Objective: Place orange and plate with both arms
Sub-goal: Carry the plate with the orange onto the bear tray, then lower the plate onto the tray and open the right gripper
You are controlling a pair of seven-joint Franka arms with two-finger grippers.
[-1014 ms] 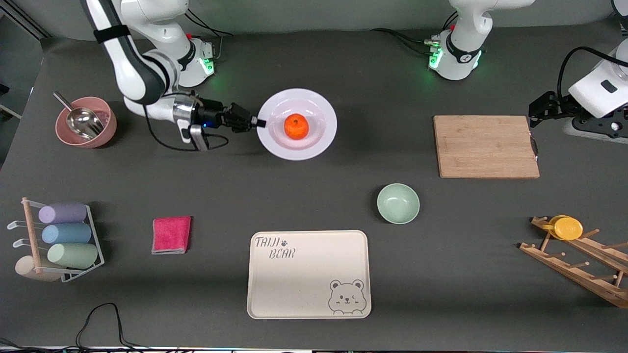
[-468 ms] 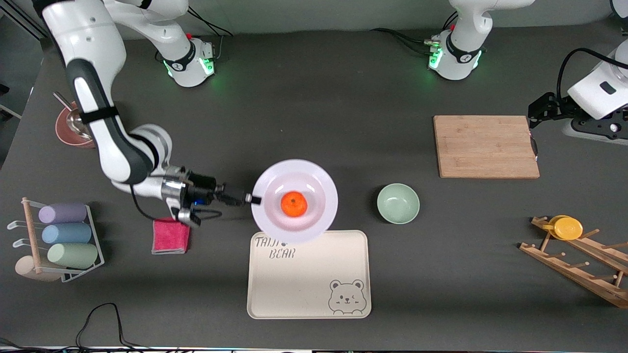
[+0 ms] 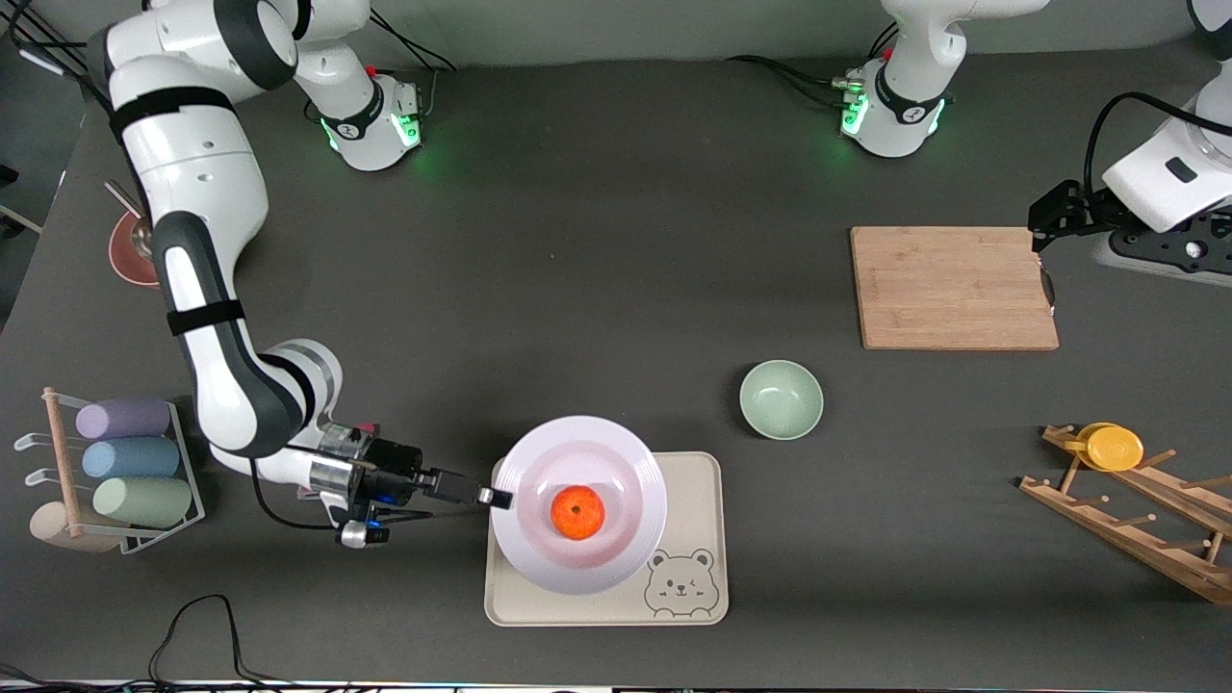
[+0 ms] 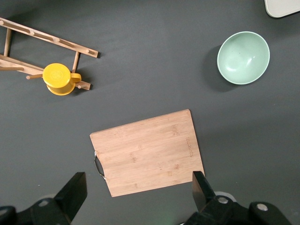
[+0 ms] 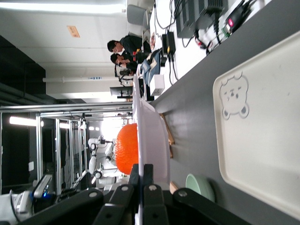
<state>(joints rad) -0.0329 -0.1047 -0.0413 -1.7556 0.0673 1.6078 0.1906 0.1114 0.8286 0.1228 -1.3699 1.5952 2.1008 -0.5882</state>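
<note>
Step in hand: plate carry. Right tool [image 3: 499,498] clamped on rim of white plate [image 3: 630,462], orange [image 3: 577,512] resting in its well; the right wrist view shows the plate held clear above the beige bear tray [image 3: 695,539]. Next move, by judgement: lower level onto tray, then release, keeping the orange from rolling. Left tool [image 4: 140,197] spread wide, empty, waiting over wooden cutting board [image 3: 953,287]. Dark grey table [image 3: 597,241]; pale-green bowl [image 3: 781,399] near tray; peg rack with yellow cup [image 3: 1112,448] at left arm's end
</note>
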